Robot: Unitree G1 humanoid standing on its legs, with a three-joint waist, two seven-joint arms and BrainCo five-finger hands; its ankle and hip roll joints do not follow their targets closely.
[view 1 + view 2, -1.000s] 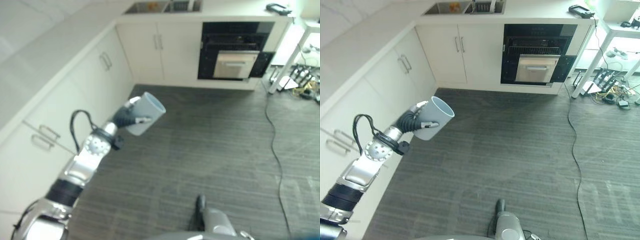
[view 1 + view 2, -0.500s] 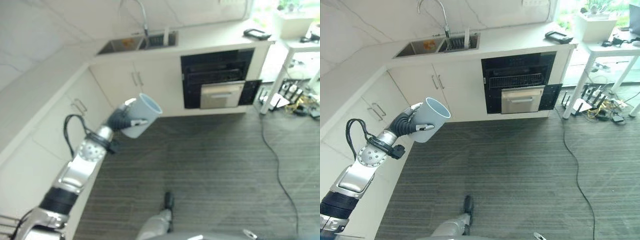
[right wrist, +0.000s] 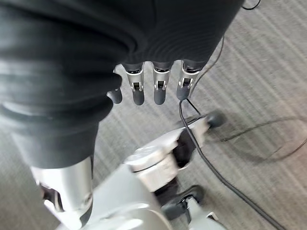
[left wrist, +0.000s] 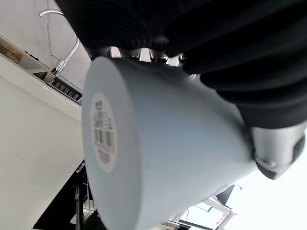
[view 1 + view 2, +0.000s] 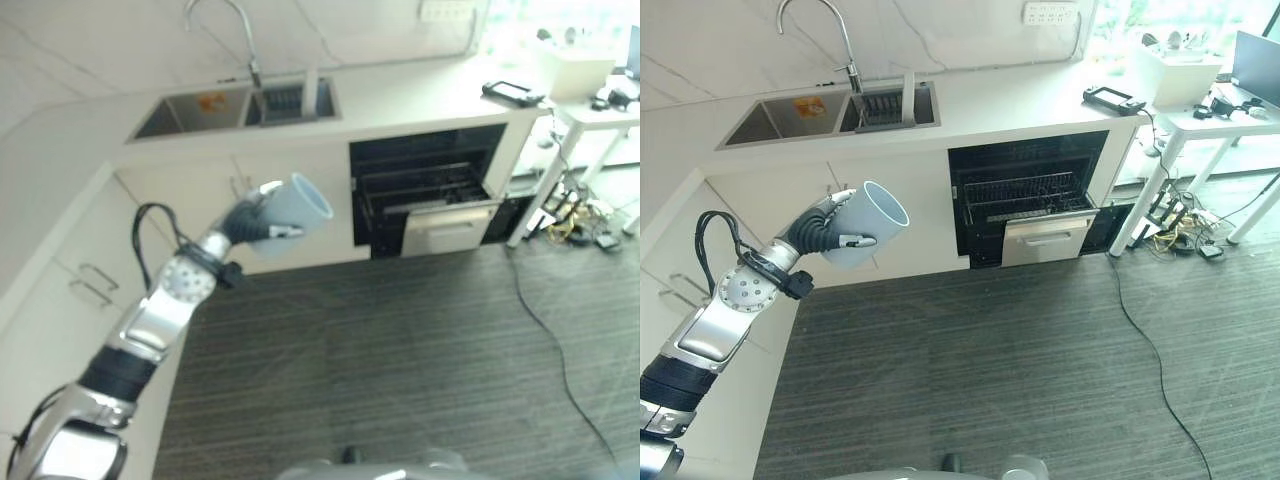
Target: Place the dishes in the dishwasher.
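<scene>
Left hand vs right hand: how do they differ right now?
The left hand is curled round a pale blue cup, raised in front of the cabinets; the right hand holds nothing. The left hand's fingers wrap the cup's wall; the right hand's fingers hang relaxed over the floor. Both wear dark ribbed covers.

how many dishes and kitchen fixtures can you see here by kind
cup, held in the left hand: 1
dishwasher, open with its rack showing: 1
sink: 1
tap: 1
dark device on the counter: 1
white plate, standing in the sink's rack: 1
total: 6
</scene>
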